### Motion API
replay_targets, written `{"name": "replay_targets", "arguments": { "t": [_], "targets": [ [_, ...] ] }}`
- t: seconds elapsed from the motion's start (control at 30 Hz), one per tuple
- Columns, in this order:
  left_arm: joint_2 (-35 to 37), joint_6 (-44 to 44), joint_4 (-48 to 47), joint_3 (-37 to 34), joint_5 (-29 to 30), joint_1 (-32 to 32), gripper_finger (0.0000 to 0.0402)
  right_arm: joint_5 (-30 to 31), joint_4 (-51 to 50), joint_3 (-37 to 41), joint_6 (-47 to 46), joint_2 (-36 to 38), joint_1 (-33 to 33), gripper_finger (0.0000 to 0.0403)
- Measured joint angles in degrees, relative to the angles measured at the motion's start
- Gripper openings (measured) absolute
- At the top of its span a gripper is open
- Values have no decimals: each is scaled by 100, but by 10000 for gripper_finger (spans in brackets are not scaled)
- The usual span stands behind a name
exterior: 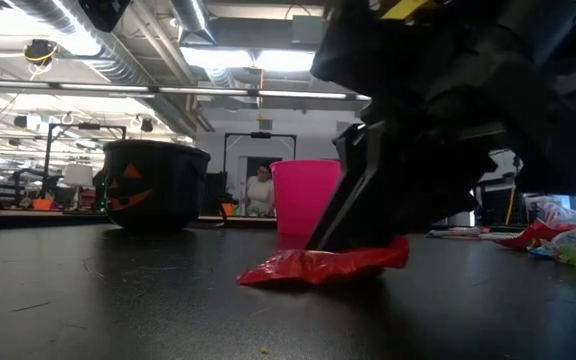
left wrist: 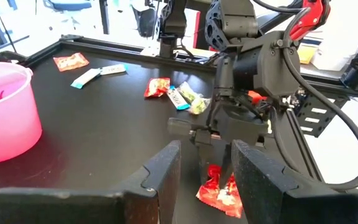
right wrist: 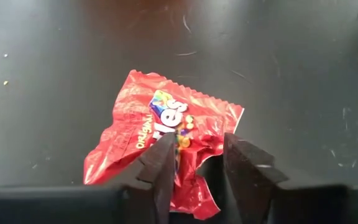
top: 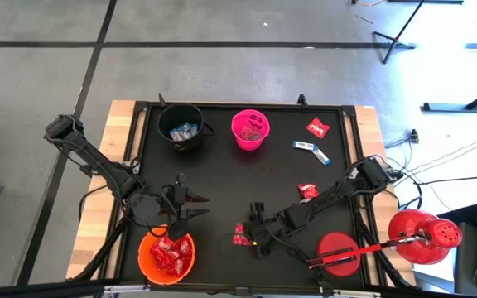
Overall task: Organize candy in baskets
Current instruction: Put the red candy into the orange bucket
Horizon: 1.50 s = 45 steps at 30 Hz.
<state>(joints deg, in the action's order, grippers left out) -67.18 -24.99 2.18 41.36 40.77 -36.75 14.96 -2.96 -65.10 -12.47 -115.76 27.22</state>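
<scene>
A red shiny candy packet [right wrist: 160,137] lies flat on the black table, near its front edge [top: 240,237]. My right gripper [right wrist: 197,165] points steeply down onto it, open, one finger on either side of the packet's near part. My left gripper [top: 190,204] hangs open and empty above the table, just beyond the orange basket [top: 166,255], which holds red candy. At the far side stand the black basket [top: 180,126], with blue-and-white candy in it, and the pink basket [top: 250,129]. My right gripper comes from above, slanting down, and its fingertips [exterior: 343,245] meet the red packet's crinkled near part [right wrist: 194,158], which lies between the two spread fingers. The packet rests on the table [exterior: 323,266], not lifted.
Loose candy lies on the table's right half: a red packet [top: 318,127], a blue-and-white bar [top: 311,149] and another red packet [top: 307,190]. A red domed object [top: 425,236] and a red disc [top: 338,252] stand at the near right corner.
</scene>
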Motion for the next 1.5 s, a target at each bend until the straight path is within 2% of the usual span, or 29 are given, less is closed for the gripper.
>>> {"name": "replay_targets", "arguments": {
  "t": [0.1, 0.27, 0.33, 0.67, 1.07, 1.17, 1.27, 1.37, 1.5],
  "targets": [
    [0, 0, 0, 0, 0, 0, 134, 0, -22, 6, 143, 10, 2, 105],
    [0, -4, 0, 0, 2, 0, 134, 9, -109, 15, 243, 95, -7, 20],
    [0, -7, 1, 0, 2, 0, 134, -11, -190, 28, 215, 173, -39, 7],
    [0, -40, 0, 0, 5, 0, 134, 723, -763, 39, 381, 1008, -74, 1],
    [-146, -184, 85, 0, 73, 110, 139, 2229, -645, 39, 712, 1623, -79, 0],
    [-345, -436, 239, 1, 66, 261, 146, 2344, -388, 31, 848, 1630, -117, 0],
    [-559, -1354, 251, 0, 8, 574, 154, 2351, -44, 28, 1029, 1630, -168, 0],
    [-789, -1900, 306, 2, -313, 891, 160, 2356, 142, 28, 1152, 1630, -247, 0],
    [-1079, -1963, 647, 0, -840, 1203, 163, 2291, 462, 26, 1286, 1630, -321, 0]
  ]
}}
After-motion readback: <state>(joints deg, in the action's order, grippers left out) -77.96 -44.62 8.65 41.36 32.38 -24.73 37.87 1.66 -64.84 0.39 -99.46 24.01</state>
